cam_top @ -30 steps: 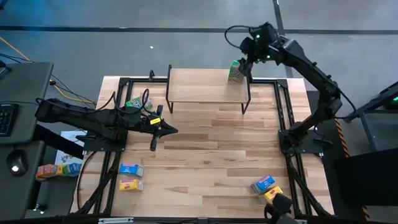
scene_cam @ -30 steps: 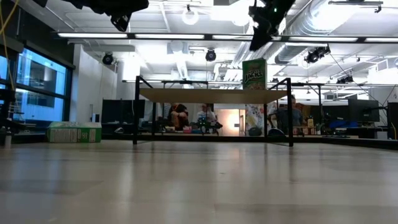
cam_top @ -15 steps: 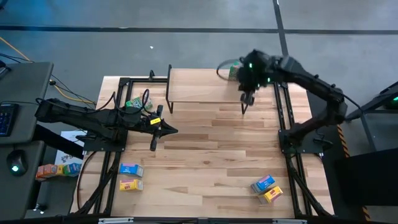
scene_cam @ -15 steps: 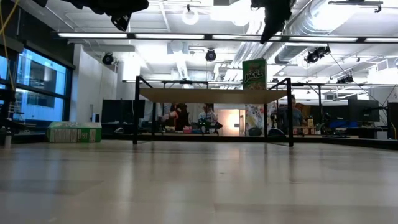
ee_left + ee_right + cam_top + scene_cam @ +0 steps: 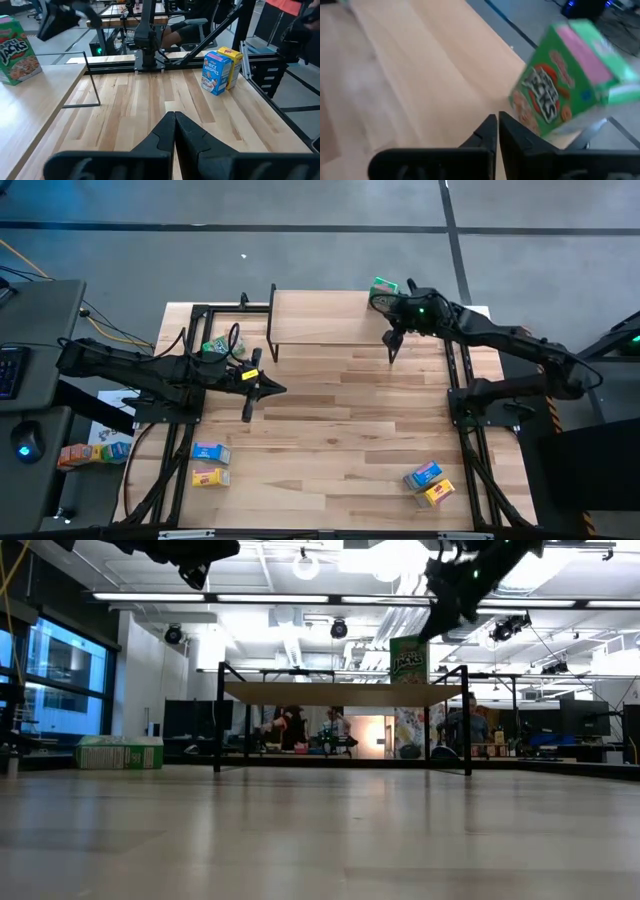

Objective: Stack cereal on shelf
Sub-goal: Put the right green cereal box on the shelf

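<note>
Green cereal box stands upright on the shelf, at the far corner nearest the right arm; "JACKS" reads on its front in the left wrist view and the low view, and a blurred part of the same lettering shows in the right wrist view, where the box fills much of the frame. Right pincer hangs over the shelf's near right corner, apart from that box, fingers pressed together on nothing. Low view shows it above the shelf top and off the box. Second green box lies flat on the table just off the shelf's left end; the low view alone shows its long side, print too small to read. Left pincer sits over the table in front of the shelf's left half, fingers closed together, empty. Blue box and yellow box lie side by side well in front of the shelf's left end. Another blue box and yellow box stand upright, touching, well in front of the shelf's right end; only the left wrist view shows these two faces, with "RICE" legible on the blue one.
</note>
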Available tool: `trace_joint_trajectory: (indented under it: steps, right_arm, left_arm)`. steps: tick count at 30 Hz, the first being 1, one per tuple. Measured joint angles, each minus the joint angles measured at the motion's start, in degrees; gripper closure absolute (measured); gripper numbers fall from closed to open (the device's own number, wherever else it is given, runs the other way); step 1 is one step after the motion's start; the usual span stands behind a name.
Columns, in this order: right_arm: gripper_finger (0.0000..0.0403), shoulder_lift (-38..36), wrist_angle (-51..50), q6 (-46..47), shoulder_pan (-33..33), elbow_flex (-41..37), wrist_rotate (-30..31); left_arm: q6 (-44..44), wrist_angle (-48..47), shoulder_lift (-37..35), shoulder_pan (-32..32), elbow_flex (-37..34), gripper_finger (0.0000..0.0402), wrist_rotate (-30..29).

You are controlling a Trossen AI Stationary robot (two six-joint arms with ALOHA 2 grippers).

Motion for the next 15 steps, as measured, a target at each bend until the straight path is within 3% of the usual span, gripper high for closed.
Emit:
trace_joint_trajectory:
  steps: [6,15]
  right_arm:
    - [0.0403,0.4,7.4,0.0,-3.5,-5.0,0.2]
    - [0.0403,0.4,11.8,0.6,-7.1,-5.3,-1.7]
  left_arm:
    - [0.6,0.0,0.0,0.0,0.0,0.0401,-0.5]
    - [1.1,0.0,0.0,0.0,0.0,0.0401,-0.5]
